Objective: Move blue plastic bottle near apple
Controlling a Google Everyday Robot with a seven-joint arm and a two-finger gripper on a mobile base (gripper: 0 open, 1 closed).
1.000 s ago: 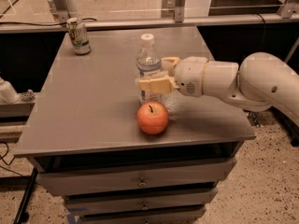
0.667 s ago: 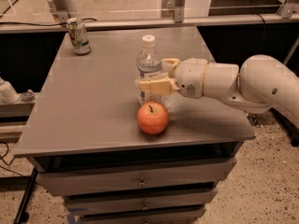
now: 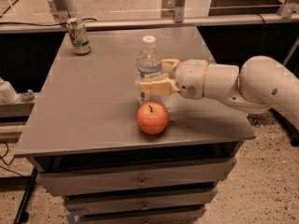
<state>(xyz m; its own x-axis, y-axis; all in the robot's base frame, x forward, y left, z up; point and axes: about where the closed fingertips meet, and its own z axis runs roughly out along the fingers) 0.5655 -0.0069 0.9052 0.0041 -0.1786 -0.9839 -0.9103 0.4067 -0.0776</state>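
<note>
Grey tabletop (image 3: 93,101) holds blue plastic bottle (image 3: 148,62) upright at centre frame, gripper (image 3: 158,76) opening around its middle from the right. Red-orange apple (image 3: 152,118) sits just below it.

counted one blue plastic bottle (image 3: 148,64), one apple (image 3: 152,118), one can (image 3: 78,36), three drawers (image 3: 140,183), one gripper (image 3: 158,76) sat at the bottle's 3 o'clock

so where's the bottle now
In the camera view, the blue plastic bottle stands on the table just behind the apple, with the end effector opening around it from the right.
</note>
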